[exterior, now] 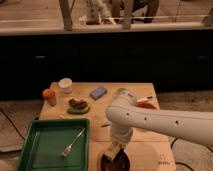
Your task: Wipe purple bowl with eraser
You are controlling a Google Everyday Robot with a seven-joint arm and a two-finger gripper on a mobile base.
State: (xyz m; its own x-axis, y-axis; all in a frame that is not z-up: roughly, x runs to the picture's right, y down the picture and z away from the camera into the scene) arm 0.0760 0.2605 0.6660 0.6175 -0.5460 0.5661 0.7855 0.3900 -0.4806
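The purple bowl point(116, 162) is a dark, shallow round bowl at the front edge of the wooden table point(95, 120), just right of the green tray. My gripper point(114, 150) hangs straight down from the white arm point(150, 122) that reaches in from the right. It is directly over the bowl, well above its rim. It is shut on the eraser point(112, 148), a small tan-beige block with a paler face that hangs above the bowl. The arm hides the far side of the bowl.
A green tray point(40, 150) with a fork point(72, 142) fills the front left. Behind it stand a green saucer with brown food point(78, 106), an orange object point(49, 96), a white cup point(65, 85) and a blue block point(98, 92). An orange-red bowl point(146, 105) peeks out behind the arm.
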